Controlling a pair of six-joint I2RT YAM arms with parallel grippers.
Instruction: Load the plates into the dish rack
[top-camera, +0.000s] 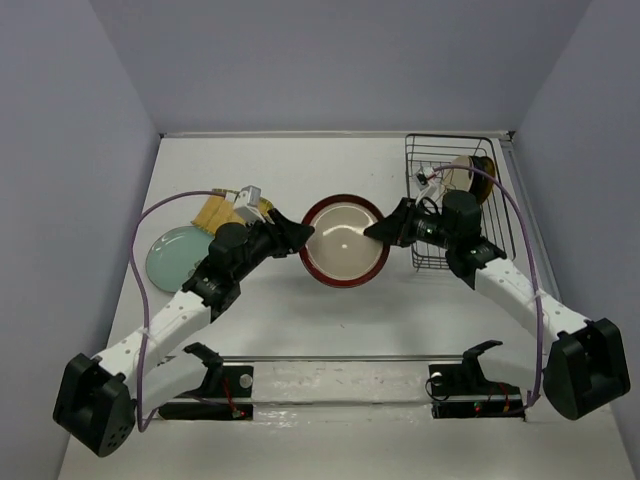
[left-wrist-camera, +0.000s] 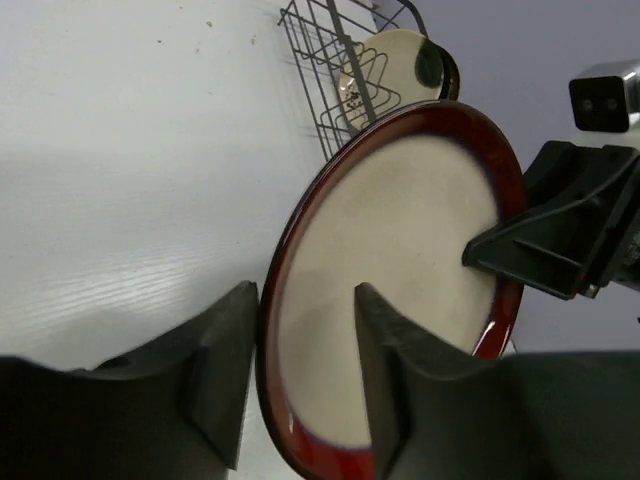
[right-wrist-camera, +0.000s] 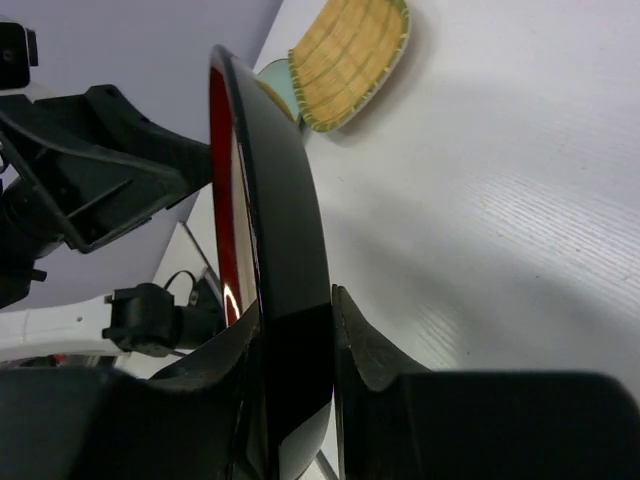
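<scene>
The black wire dish rack (top-camera: 425, 160) stands at the far right of the white table (top-camera: 330, 170) and holds two plates on edge. One is a cream round plate (left-wrist-camera: 390, 55) with a dark mark on its face. Just behind it is a small black plate (left-wrist-camera: 438, 62). The rest of the rack's slots (left-wrist-camera: 320, 40) show only bare tines.

One dark-red-rimmed beige plate (top-camera: 345, 245) hangs above the middle of the table, just left of the rack. It is tilted up on edge and held by the right gripper only.

The left gripper (top-camera: 300, 235) is open around its left rim. In the left wrist view its fingers (left-wrist-camera: 225, 370) sit on either side of the rim, one on the beige face and one behind, without pinching it.

The right gripper (top-camera: 380, 232) takes the opposite rim. In the right wrist view the plate (right-wrist-camera: 280, 200) runs edge-on between the two pads, which are pressed against both of its sides.

Two more plates lie flat on the table at the far left, well apart from the rack. They are a pale green round plate (top-camera: 175, 255) and a yellow ribbed fan-shaped plate (top-camera: 215, 210), which has a green border in the right wrist view (right-wrist-camera: 350, 60). The two touch or overlap at their edges, and the left arm covers part of the yellow one.

That makes five plates that can be clearly counted: two racked, one held and two on the table.
</scene>
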